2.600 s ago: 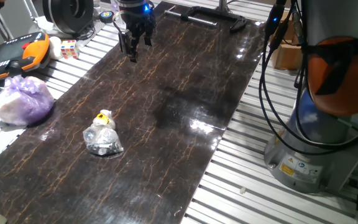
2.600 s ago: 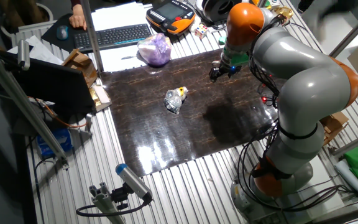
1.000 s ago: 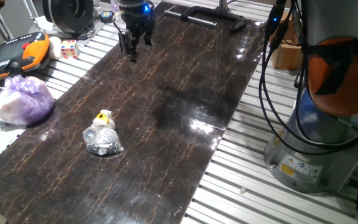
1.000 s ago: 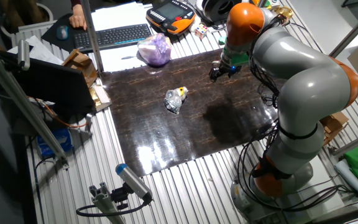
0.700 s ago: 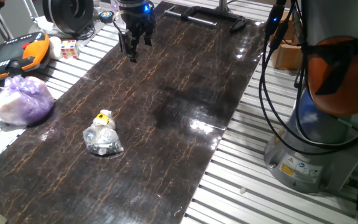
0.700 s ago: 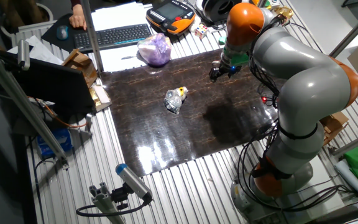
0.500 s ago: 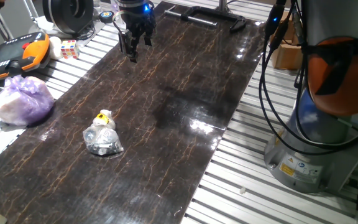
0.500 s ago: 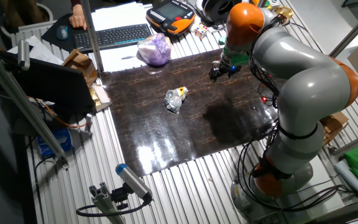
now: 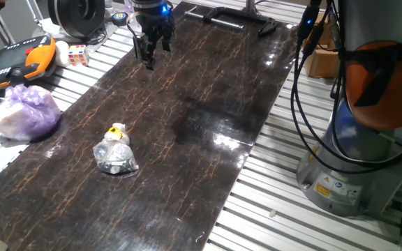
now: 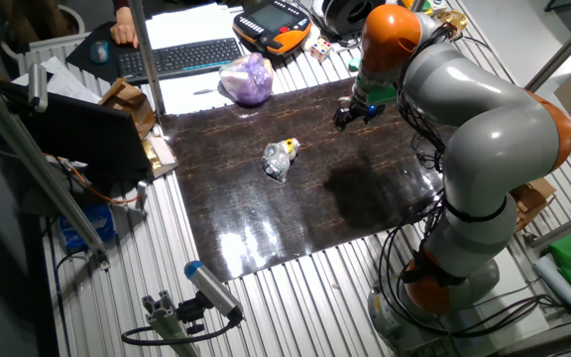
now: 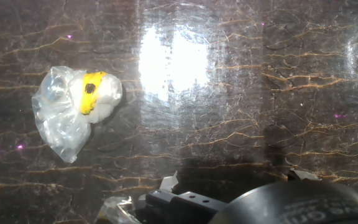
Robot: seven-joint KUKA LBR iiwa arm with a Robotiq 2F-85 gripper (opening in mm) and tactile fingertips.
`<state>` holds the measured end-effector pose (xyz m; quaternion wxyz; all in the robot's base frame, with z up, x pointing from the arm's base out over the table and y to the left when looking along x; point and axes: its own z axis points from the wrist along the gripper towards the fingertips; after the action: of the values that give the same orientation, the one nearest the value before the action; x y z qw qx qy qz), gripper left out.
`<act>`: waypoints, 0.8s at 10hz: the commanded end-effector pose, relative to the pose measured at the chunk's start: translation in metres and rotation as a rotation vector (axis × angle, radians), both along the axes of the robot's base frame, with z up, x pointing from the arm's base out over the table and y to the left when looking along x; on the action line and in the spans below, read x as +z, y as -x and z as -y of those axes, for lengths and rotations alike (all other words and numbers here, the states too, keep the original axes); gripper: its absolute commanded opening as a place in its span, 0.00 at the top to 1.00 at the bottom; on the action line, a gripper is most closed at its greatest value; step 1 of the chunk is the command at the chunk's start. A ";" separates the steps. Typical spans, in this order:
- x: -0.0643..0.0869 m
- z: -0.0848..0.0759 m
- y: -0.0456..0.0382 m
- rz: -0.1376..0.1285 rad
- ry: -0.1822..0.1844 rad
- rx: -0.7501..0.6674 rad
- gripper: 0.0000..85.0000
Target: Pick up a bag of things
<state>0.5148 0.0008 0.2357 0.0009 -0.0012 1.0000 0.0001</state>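
The gripper [image 9: 148, 52] hangs above the far end of the dark marbled mat [image 9: 187, 118], its two black fingers [image 9: 150, 57] pointing down with a wide gap between them and nothing held; the jaws are fully spread. In the other fixed view the gripper [image 10: 350, 116] sits at the end of the grey and orange arm [image 10: 464, 109], near the mat's [image 10: 295, 198] edge on the side closest to the desk clutter. The small bag [image 9: 115, 152] lies on the mat well apart from the gripper, toward the near end in one fixed view, a clear plastic pouch with grey shiny contents and a yellow-white knot at its top. The other fixed view shows the same bag [image 10: 280, 158] near the middle of the mat. In the hand view the bag [image 11: 73, 109] appears at the left, crumpled and pale, its yellow patch facing the camera, with a bright glare of light on the mat [image 11: 241, 93] beside it. Off the mat's edge, a larger purple bag [image 9: 24, 111] rests on the slatted table [image 9: 271, 202], and an orange-and-black handheld controller [image 9: 16, 61] lies just beyond it.
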 end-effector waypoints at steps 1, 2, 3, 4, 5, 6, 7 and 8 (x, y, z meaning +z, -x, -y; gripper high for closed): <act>0.000 0.000 -0.0001 0.022 0.018 -0.012 0.99; 0.001 0.000 0.0004 0.020 0.017 -0.013 0.99; 0.001 -0.001 0.0009 0.020 0.017 -0.014 0.99; 0.002 -0.002 0.0011 0.020 0.020 -0.016 0.99; 0.002 -0.002 0.0012 0.020 0.020 -0.016 0.99; 0.002 -0.002 0.0011 0.019 0.020 -0.016 0.99; 0.002 -0.002 0.0011 0.019 0.017 -0.016 0.99; 0.001 -0.002 0.0007 0.019 0.017 -0.016 0.99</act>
<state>0.5142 0.0024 0.2369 0.0102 0.0065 0.9999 -0.0083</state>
